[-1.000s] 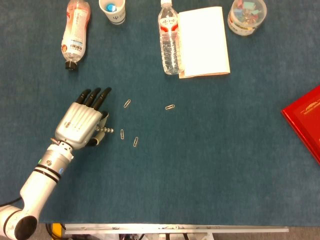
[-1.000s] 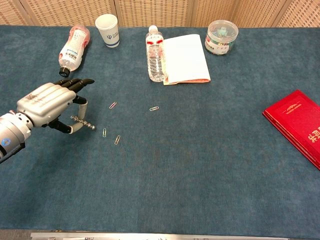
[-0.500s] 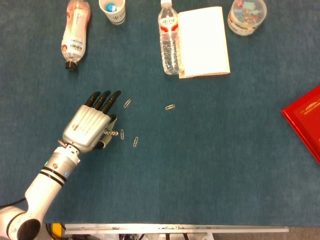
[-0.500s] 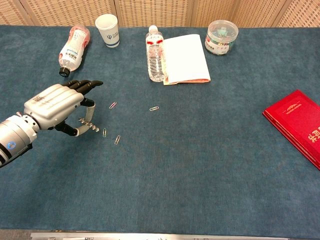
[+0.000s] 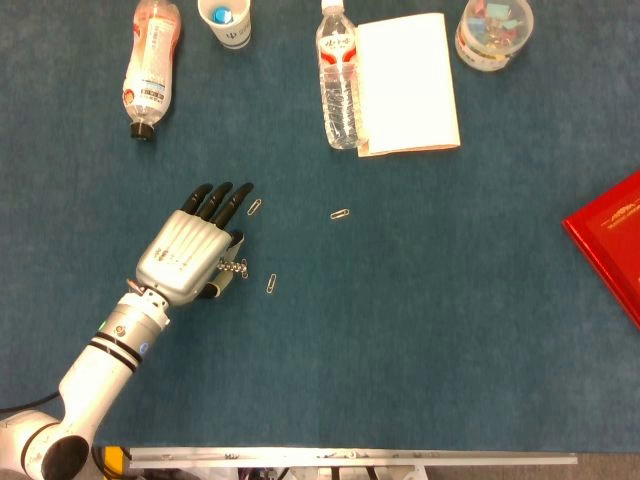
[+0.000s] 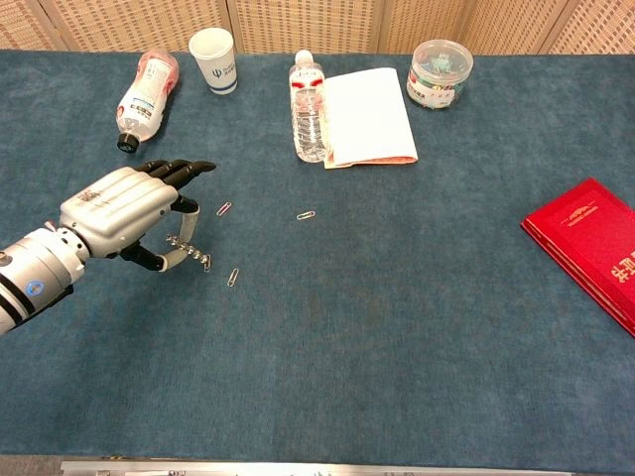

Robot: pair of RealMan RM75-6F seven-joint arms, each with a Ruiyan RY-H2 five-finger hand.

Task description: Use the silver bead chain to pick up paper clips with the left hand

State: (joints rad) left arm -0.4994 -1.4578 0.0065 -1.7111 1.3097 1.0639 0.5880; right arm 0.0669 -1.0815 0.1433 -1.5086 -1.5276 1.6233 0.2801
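My left hand (image 5: 190,253) (image 6: 124,206) hovers low over the blue table at the left, back upward, long fingers stretched forward. It pinches a short silver bead chain (image 5: 234,267) (image 6: 189,248) beneath the palm, and the chain's free end lies on a paper clip (image 6: 206,262). Another paper clip (image 5: 271,284) (image 6: 233,278) lies just right of the chain. A third clip (image 5: 256,207) (image 6: 224,209) sits by the fingertips, and one more (image 5: 340,214) (image 6: 306,215) lies further right. The right hand is out of sight in both views.
A lying pink-label bottle (image 5: 152,65), a paper cup (image 5: 225,20), a clear water bottle (image 5: 337,85) and a white booklet (image 5: 407,82) line the far side. A round tub of coloured clips (image 5: 493,30) stands at the back right. A red book (image 5: 612,243) lies at the right edge.
My left hand has slid right and slightly back with the chain. The chain's end now covers the nearest clip, which lay apart from it a second ago.
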